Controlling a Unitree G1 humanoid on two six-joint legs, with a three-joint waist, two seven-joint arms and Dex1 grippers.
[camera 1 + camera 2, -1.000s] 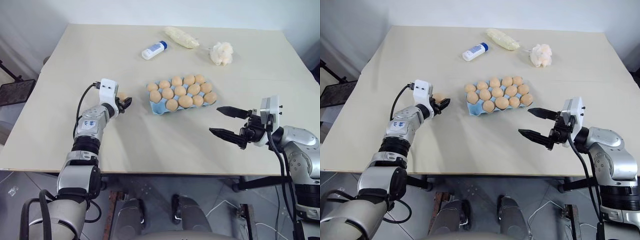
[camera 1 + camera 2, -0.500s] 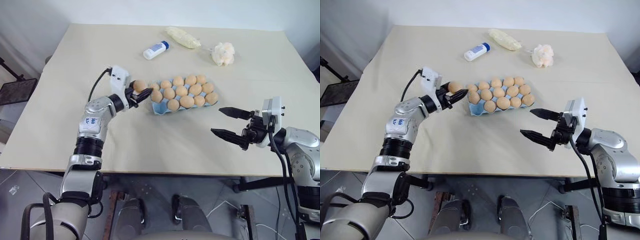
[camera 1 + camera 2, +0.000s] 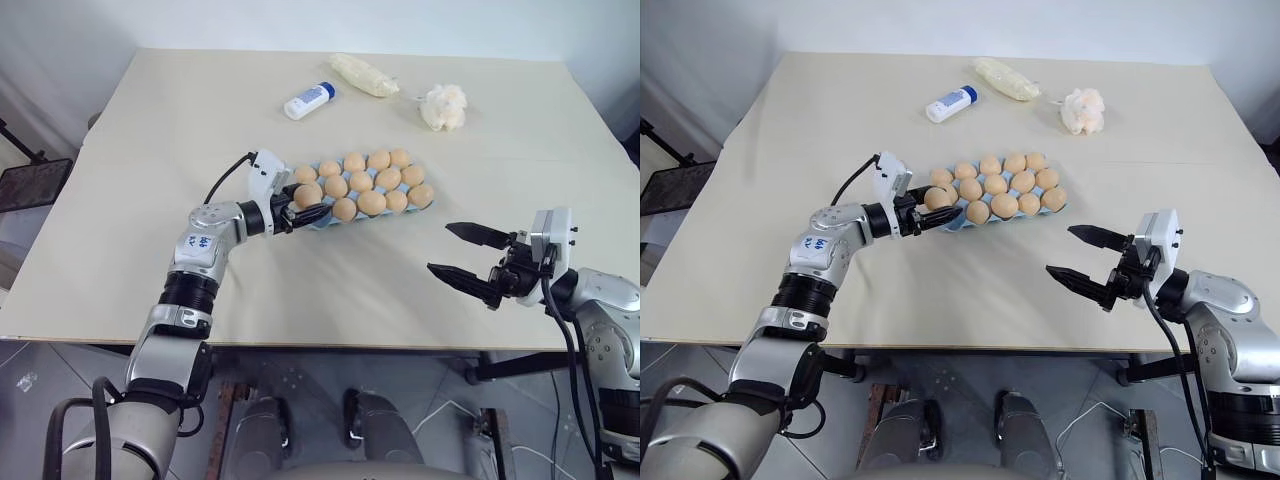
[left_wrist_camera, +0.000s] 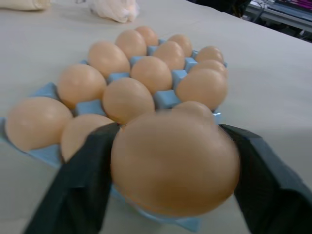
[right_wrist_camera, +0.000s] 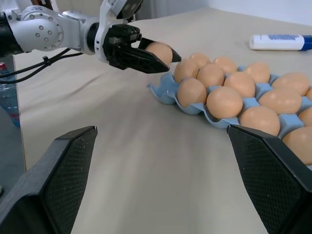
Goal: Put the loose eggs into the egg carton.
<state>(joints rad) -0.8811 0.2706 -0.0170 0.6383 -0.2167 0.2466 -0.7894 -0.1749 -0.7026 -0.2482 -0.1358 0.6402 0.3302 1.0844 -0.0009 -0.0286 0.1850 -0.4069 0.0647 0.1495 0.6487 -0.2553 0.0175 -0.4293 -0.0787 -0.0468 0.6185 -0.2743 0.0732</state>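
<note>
The light blue egg carton lies mid-table with several tan eggs seated in its cups. My left gripper reaches in level from the left and is shut on one loose egg. It holds that egg at the carton's near-left corner, just above the empty corner cup. In the left wrist view both black fingers press the sides of the egg, with the carton behind it. My right gripper hangs open and empty to the right of the carton, nearer the table's front edge.
A white bottle with a blue cap, a pale yellow bag and a white fluffy wad lie along the far side of the table. The table's front edge runs just below both arms.
My left gripper has carried the egg to the right, from open table up to the carton's near-left corner, and turned further rightward. The right gripper has barely moved.
</note>
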